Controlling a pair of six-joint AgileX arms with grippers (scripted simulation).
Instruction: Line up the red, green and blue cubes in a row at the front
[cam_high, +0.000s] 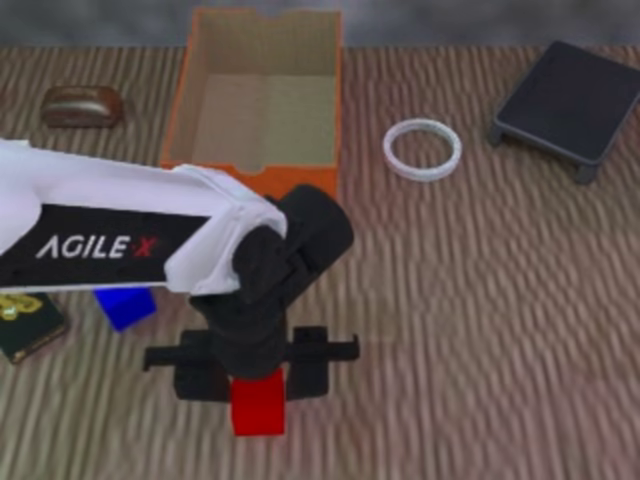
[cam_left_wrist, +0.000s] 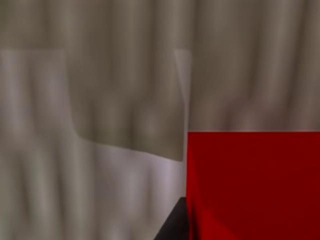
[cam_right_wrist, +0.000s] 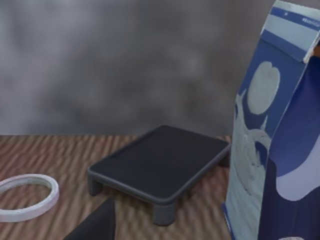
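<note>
The red cube (cam_high: 258, 415) is near the table's front edge, left of centre, with my left gripper (cam_high: 258, 382) reaching down over it and shut on it, a dark finger on each side. It fills the left wrist view's corner as a large red cube (cam_left_wrist: 252, 185), with one dark finger (cam_left_wrist: 175, 226) against its edge. The blue cube (cam_high: 125, 306) lies on the table to the left, half under my left arm. The green cube is hidden. My right gripper is outside the top view; a dark part of it (cam_right_wrist: 95, 225) shows in the right wrist view.
An open orange box (cam_high: 185, 100) stands at the back, just behind my left arm. A white ring (cam_high: 389, 150) (cam_right_wrist: 54, 194) and a dark tray (cam_high: 570, 100) (cam_right_wrist: 160, 167) lie back right, a brown object (cam_high: 82, 106) back left, a dark book (cam_high: 25, 330) far left. A blue-white carton (cam_right_wrist: 270, 150) stands by my right wrist.
</note>
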